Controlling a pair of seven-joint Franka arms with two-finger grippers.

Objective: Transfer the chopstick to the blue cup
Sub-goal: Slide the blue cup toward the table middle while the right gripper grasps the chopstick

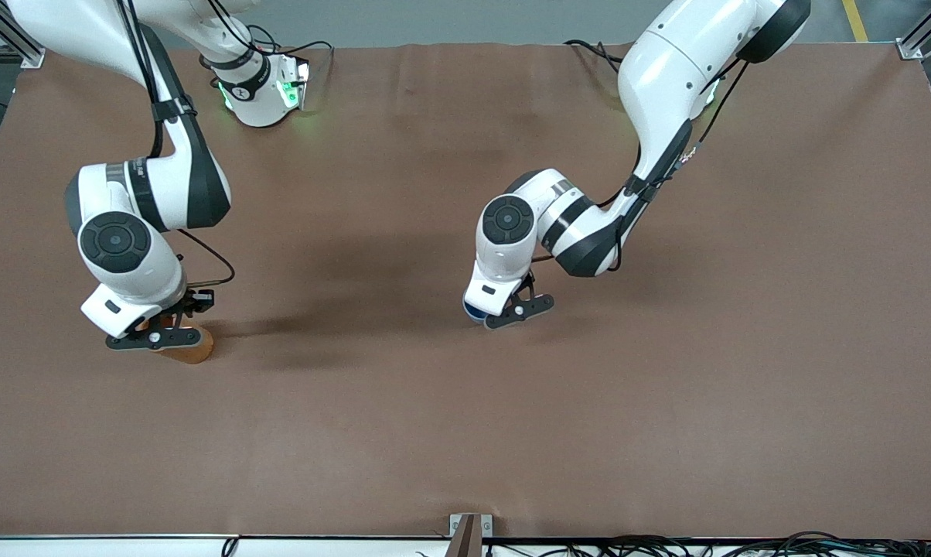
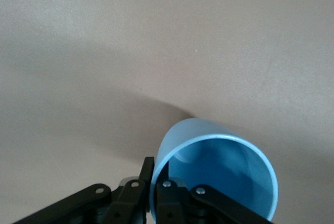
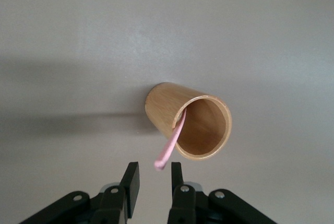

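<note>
Right gripper poised over a pink chopstick in the wooden cup; left gripper clamped on the rim of the blue cup.

The right gripper point(image 3: 152, 182) hangs above the wooden cup point(image 3: 189, 126) with its fingers point(image 3: 130, 181) a narrow gap apart, the top end of the chopstick point(image 3: 171, 146) lying in that gap without clear contact. The chopstick leans on the cup's rim, its lower part hidden inside. This cup point(image 1: 189, 350) stands upright on the brown table point(image 1: 666, 387) toward the right arm's end, about midway between the edge by the front camera and the edge by the bases. The left gripper point(image 2: 154, 182) pinches the wall of the blue cup point(image 2: 219, 172), one finger outside and one inside. The blue cup point(image 1: 473, 311), mostly hidden under the left gripper point(image 1: 512, 308), sits near the table's middle, well apart from the wooden cup.
</note>
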